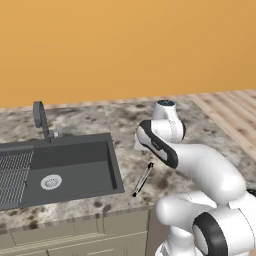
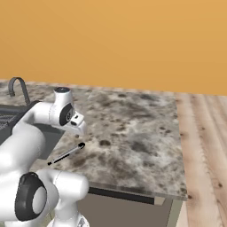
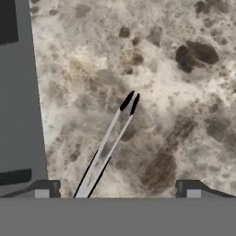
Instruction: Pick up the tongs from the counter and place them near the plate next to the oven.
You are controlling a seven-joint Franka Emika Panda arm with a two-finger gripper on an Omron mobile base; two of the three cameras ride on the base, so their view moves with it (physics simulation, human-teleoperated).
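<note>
We saw the counter (image 3: 184,92) as speckled polished stone. On it, the tongs (image 3: 108,147) showed brushed silvery metal with matt black tips; beside them the sink (image 1: 75,170) looked matt dark grey.

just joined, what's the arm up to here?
The white arm is reaching over the granite counter toward the tongs, which lie flat on the stone just right of the sink. In the hand view the tongs run up between the two fingertips, with the pincer open above them and nothing gripped yet. No pickup has happened; the tongs rest untouched on the counter.
</note>
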